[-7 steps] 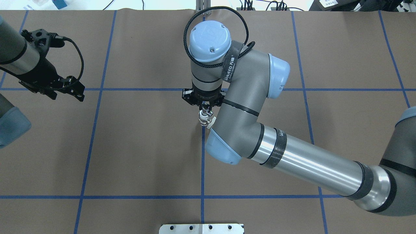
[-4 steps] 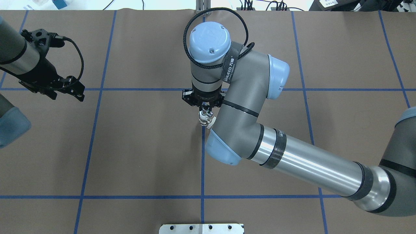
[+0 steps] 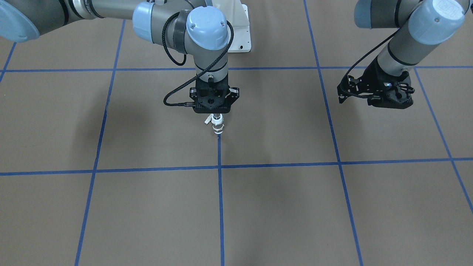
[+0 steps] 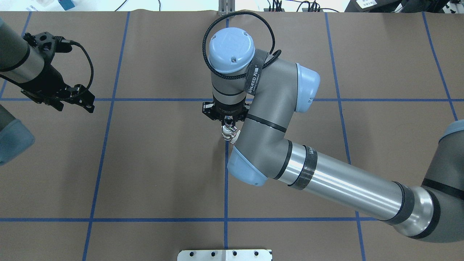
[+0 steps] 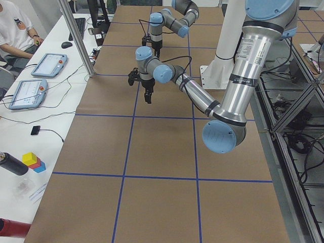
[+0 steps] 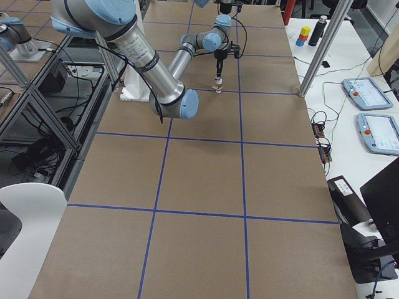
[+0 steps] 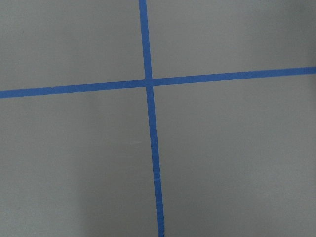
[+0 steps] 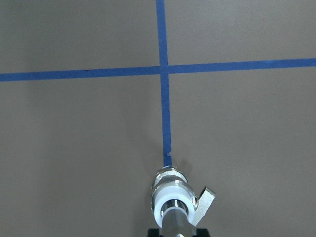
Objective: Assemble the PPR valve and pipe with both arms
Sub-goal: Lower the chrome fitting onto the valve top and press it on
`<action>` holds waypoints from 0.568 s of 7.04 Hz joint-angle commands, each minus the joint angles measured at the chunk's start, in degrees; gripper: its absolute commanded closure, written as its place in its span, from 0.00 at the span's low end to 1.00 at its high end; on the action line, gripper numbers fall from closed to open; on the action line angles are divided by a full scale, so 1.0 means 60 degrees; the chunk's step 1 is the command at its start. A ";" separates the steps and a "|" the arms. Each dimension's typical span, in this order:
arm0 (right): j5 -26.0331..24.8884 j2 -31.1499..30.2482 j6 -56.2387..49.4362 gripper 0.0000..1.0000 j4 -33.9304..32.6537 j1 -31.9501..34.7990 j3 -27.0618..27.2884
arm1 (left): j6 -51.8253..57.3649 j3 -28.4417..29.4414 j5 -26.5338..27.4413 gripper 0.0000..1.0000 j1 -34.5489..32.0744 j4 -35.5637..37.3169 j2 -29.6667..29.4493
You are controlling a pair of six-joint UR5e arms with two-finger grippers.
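The PPR valve point(image 8: 170, 192) hangs straight below the right gripper point(image 3: 217, 114), its long axis vertical, metal end toward the counter point(image 3: 281, 207) and lever out sideways. The pipe point(image 8: 173, 221) enters its top, and the gripper is clamped on that pipe, the right arm point(image 4: 337, 185) bent with its wrist pointing straight down. The left gripper point(image 4: 78, 99) hovers well apart, wide open.

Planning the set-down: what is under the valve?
Under the PPR valve is the brown table cover, with a blue tape line running up to it. The spot straight beneath is hidden by the valve itself, so contact cannot be judged.
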 commanded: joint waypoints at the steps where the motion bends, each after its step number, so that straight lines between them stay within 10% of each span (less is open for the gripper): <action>1: 0.0007 -0.0006 -0.0005 0.93 0.0015 -0.0015 -0.0007 | -0.0002 -0.0005 0.0000 0.09 0.0000 0.0000 -0.0005; 4: 0.0022 -0.0021 -0.0020 0.44 0.0030 -0.0030 -0.0022 | -0.0017 0.0010 0.0000 0.08 0.0000 0.0000 -0.0005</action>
